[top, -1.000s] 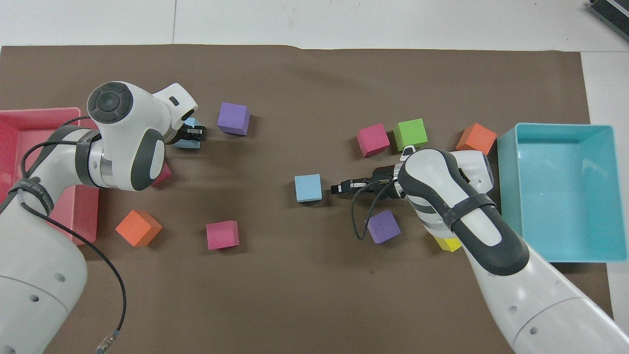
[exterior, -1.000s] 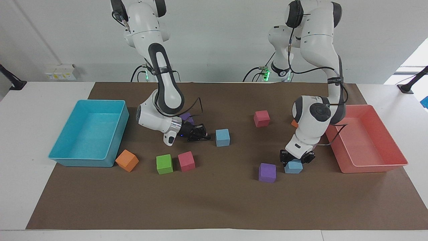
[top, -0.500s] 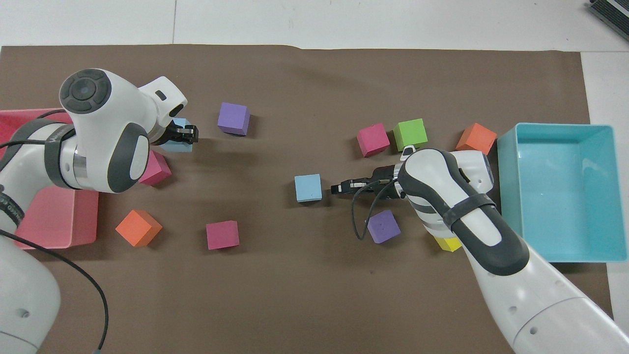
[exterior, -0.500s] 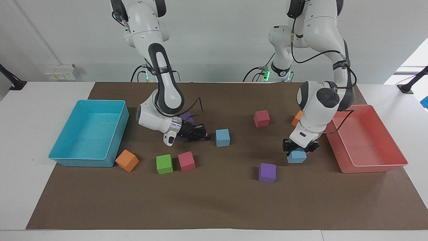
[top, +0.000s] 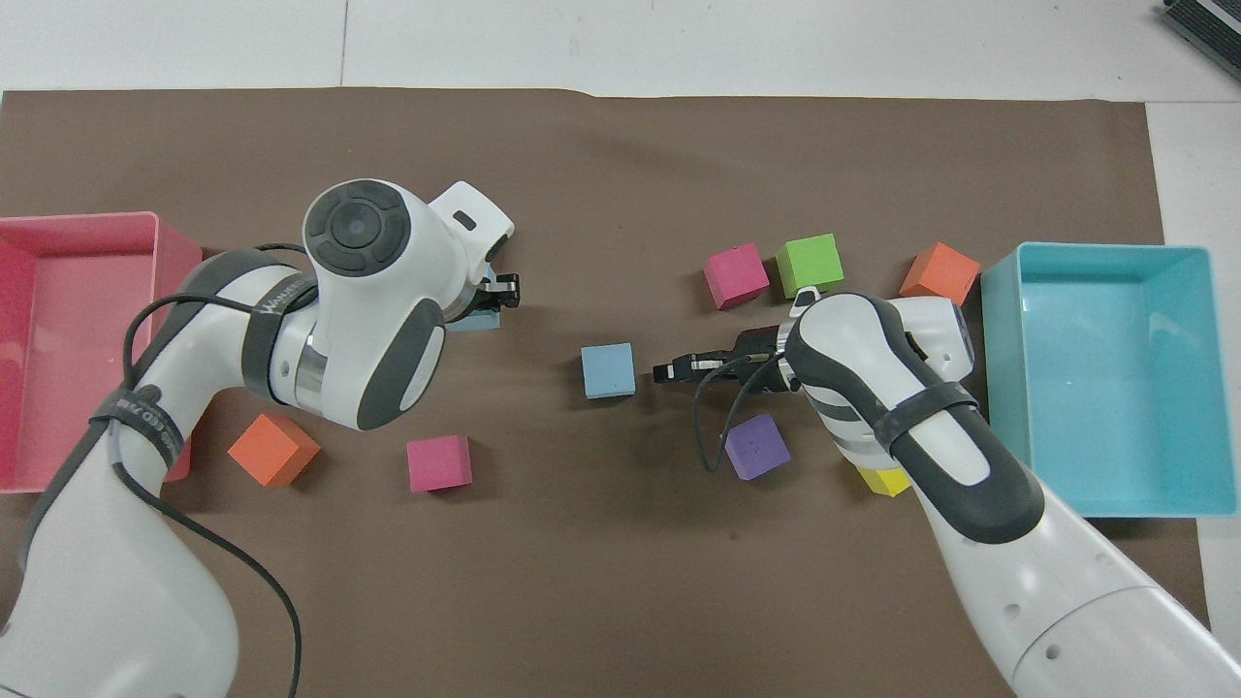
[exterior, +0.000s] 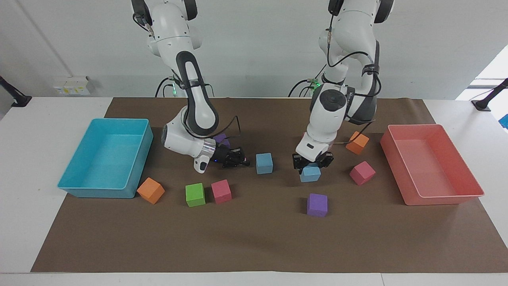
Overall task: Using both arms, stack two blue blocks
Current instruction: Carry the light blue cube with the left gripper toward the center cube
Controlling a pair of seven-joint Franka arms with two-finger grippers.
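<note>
One blue block (exterior: pixel 264 163) (top: pixel 608 370) rests on the brown mat near the middle of the table. My right gripper (exterior: pixel 243 161) (top: pixel 665 370) lies low and slanted beside it, shut on nothing, its tips a short gap from the block. My left gripper (exterior: pixel 312 164) (top: pixel 499 293) points down and is shut on the second blue block (exterior: pixel 310 174) (top: pixel 475 322), held well above the mat between the resting block and a pink cube (exterior: pixel 362 172). In the overhead view the left arm covers most of the held block.
A turquoise tray (exterior: pixel 95 193) stands at the right arm's end, a red tray (exterior: pixel 442 197) at the left arm's end. Orange (exterior: pixel 150 190), green (exterior: pixel 195 194), pink (exterior: pixel 221 191), purple (exterior: pixel 317 204) and another orange cube (exterior: pixel 356 142) lie scattered. A yellow cube (top: pixel 882 481) peeks from under the right arm.
My left arm has lifted its blue block from beside the red tray and carried it toward the table's middle, uncovering a pink cube. The right arm has not moved.
</note>
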